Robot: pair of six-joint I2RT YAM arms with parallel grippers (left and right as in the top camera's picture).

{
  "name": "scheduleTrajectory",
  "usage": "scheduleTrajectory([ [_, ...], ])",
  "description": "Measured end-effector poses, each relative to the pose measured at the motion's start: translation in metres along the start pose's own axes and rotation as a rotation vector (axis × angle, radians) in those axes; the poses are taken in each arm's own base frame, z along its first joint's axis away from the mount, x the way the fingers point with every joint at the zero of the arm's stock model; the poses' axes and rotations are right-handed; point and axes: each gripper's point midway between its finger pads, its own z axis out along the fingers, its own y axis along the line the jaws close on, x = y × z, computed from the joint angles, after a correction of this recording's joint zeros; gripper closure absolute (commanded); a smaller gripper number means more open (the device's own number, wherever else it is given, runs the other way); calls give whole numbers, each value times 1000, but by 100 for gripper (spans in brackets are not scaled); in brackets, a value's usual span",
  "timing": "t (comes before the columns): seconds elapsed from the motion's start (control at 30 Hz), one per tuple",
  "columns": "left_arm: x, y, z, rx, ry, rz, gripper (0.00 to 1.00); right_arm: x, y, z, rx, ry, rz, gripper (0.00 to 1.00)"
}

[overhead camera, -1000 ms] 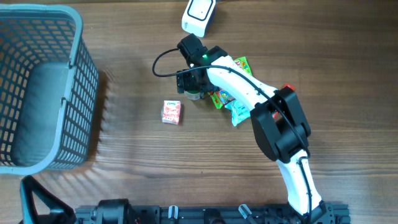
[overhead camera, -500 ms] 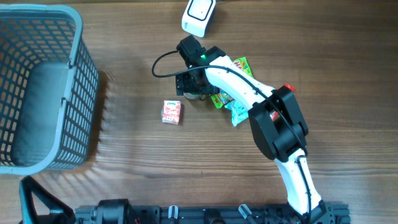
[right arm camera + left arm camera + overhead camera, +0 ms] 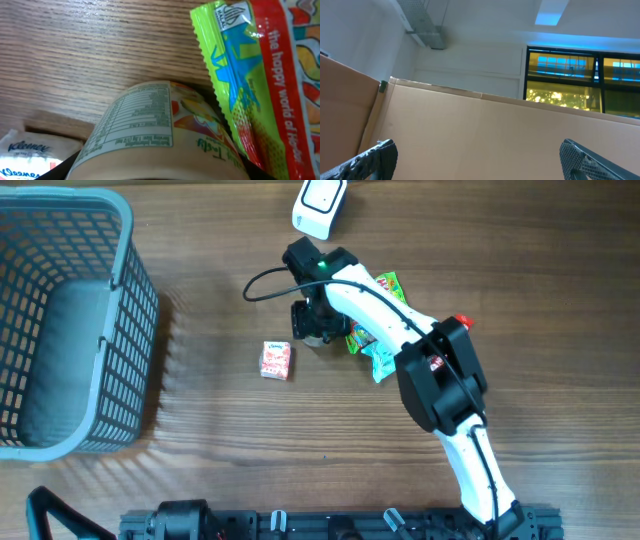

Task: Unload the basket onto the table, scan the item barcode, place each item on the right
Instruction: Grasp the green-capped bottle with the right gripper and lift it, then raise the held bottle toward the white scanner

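A beige tub point(image 3: 150, 130) with a nutrition label and fruit print fills the lower right wrist view. It stands on the wood table beside a green and red candy packet point(image 3: 250, 75). My right gripper point(image 3: 160, 176) reaches down around the tub, with a dark finger against each side. From overhead, the right gripper point(image 3: 318, 323) covers the tub almost entirely. The white scanner point(image 3: 320, 205) lies at the table's far edge, just beyond that gripper. My left gripper point(image 3: 477, 160) is wide open, empty and pointed up at a cardboard wall.
A grey mesh basket point(image 3: 125, 240) stands at the far left. A small Kleenex tissue pack point(image 3: 276, 360) lies left of the tub. Candy packets point(image 3: 385, 285) and a pale blue packet point(image 3: 382, 360) lie under the right arm.
The right gripper shifted slightly toward me over the tub and its jaws narrowed onto it. The tissue pack, packets and scanner have not moved.
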Motion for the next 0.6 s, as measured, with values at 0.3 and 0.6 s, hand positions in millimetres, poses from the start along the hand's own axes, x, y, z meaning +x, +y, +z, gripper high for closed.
scheduleTrajectory([
  [0.3, -9, -1, 0, 4, -37, -4, 0, 32, 12, -71, -48, 172, 40, 44],
  [0.6, 37, 1, -3, 5, 151, 14, 0, 51, 33, -93, -328, 373, 162, 44],
])
